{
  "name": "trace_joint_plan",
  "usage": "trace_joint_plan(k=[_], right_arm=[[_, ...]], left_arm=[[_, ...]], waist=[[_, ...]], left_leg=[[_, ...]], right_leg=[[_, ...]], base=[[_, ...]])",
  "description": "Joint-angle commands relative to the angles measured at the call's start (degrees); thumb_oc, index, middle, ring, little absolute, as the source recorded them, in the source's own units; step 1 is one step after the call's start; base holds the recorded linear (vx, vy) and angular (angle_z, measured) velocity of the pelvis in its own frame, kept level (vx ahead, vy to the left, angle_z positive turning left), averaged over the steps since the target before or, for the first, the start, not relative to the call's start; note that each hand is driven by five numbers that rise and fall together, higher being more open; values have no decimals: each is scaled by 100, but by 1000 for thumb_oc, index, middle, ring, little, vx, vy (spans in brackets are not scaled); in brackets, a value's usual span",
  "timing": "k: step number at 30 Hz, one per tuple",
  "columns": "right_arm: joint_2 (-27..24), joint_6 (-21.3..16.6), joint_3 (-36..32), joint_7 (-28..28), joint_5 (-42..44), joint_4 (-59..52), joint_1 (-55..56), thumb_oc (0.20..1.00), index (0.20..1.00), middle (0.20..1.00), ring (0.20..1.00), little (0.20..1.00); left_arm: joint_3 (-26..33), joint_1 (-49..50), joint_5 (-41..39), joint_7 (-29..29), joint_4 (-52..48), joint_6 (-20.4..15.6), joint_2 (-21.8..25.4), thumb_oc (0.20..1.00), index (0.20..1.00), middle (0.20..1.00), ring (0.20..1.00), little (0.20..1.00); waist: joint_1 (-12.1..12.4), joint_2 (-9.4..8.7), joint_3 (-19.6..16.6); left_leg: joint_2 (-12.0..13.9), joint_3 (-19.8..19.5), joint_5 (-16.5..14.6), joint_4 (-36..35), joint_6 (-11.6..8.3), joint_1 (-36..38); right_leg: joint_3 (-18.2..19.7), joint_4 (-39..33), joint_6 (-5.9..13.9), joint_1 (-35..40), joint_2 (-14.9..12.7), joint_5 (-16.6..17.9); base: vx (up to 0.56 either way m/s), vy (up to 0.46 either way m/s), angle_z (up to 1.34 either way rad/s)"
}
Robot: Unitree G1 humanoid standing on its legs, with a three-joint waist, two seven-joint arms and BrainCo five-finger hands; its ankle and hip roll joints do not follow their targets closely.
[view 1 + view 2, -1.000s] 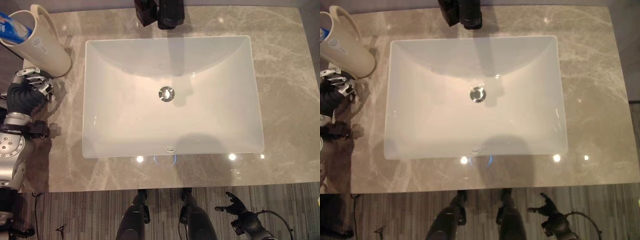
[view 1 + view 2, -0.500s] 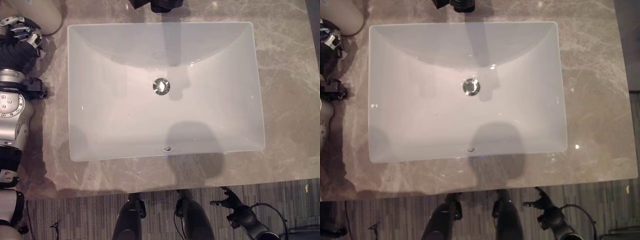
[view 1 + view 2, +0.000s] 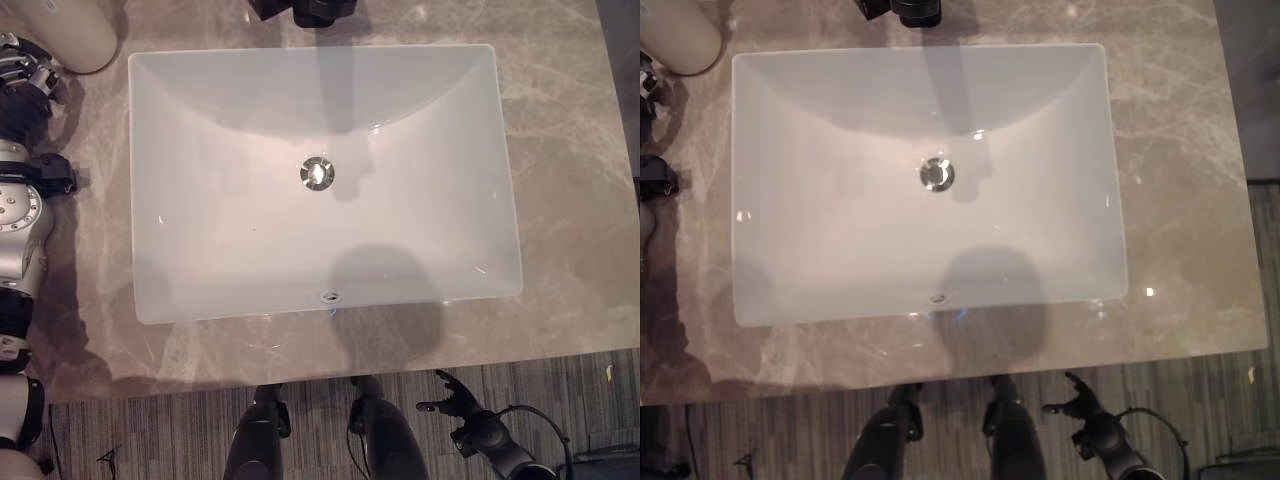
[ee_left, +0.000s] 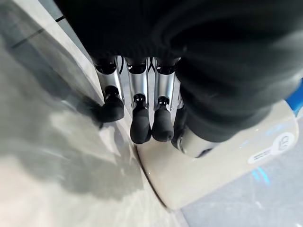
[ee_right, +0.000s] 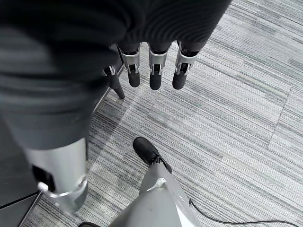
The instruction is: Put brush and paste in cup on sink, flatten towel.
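Observation:
A cream cup (image 3: 60, 35) with a handle stands on the counter at the far left corner, its top cut off by the eye views' edge. In the left wrist view the cup's side (image 4: 213, 165) is close up, and a bit of blue (image 4: 297, 97) shows by its upper end. My left hand (image 3: 22, 80) rests on the counter just in front of the cup. Its fingers (image 4: 139, 123) are curled nearly shut, reach toward the cup's base and hold nothing. My right hand (image 3: 458, 392) hangs below the counter's front edge over the carpet, fingers (image 5: 156, 71) spread and empty.
A white rectangular sink (image 3: 420, 150) with a metal drain (image 3: 317, 172) fills the middle of the grey marble counter (image 3: 570, 150). A black tap (image 3: 310, 10) stands behind it. Striped grey carpet (image 5: 227, 118) lies in front of the counter.
The camera has shifted and the cup has been pushed back along the counter, so it now sits mostly off the top left. The left hand stays beside the cup and the right hand stays low.

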Motion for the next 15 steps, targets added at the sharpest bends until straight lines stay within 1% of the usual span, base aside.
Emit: trace_joint_plan(k=[1,4,6,9,11,12,15], right_arm=[[-107,11,-31,34,110,56,2,1000,1000,1000,1000,1000],[-112,-2,-16,27,167,40,-19,1000,1000,1000,1000,1000],[-111,-2,-13,31,207,10,-37,1000,1000,1000,1000,1000],[-111,-21,-12,50,260,-26,-7,1000,1000,1000,1000,1000],[-124,-31,-5,74,304,-5,17,1000,1000,1000,1000,1000],[-114,-37,4,76,316,44,34,1000,1000,1000,1000,1000],[-89,-25,11,70,304,117,67,1000,1000,1000,1000,1000]], left_arm=[[-188,-521,181,192,634,-63,172,200,200,200,200,200],[-439,-863,204,214,773,-44,109,200,200,200,200,200],[-554,-1027,225,220,799,-45,161,200,200,200,200,200],[-619,-1166,228,246,881,-36,173,200,200,200,200,200],[-827,-1455,180,222,1153,-15,149,200,200,200,200,200],[-896,-1596,117,235,1287,-16,57,200,200,200,200,200],[-957,-1615,215,261,1177,-28,-55,200,200,200,200,200]], waist=[[-32,-10,-84],[-66,-17,-91],[-87,-25,-90],[-105,-59,-98],[-146,-76,-94],[-172,-82,-104],[-213,-81,-114]], left_leg=[[-84,81,-589,519,112,54],[-75,81,-572,504,108,35],[-64,100,-578,526,110,17],[-54,148,-623,598,123,-18],[-40,189,-662,691,128,-51],[-26,205,-678,723,125,-71],[-16,224,-688,768,118,-118]], right_leg=[[322,-16,762,264,-587,1232],[341,-16,764,233,-572,1245],[376,-16,763,207,-564,1263],[454,-16,759,150,-537,1284],[515,-16,751,116,-527,1293],[546,-16,748,90,-521,1293],[601,-16,742,36,-511,1296]], base=[[0,0,0],[0,0,0],[0,0,0],[11,-6,-7],[10,-7,-13],[5,-4,-16],[10,-15,-14]])
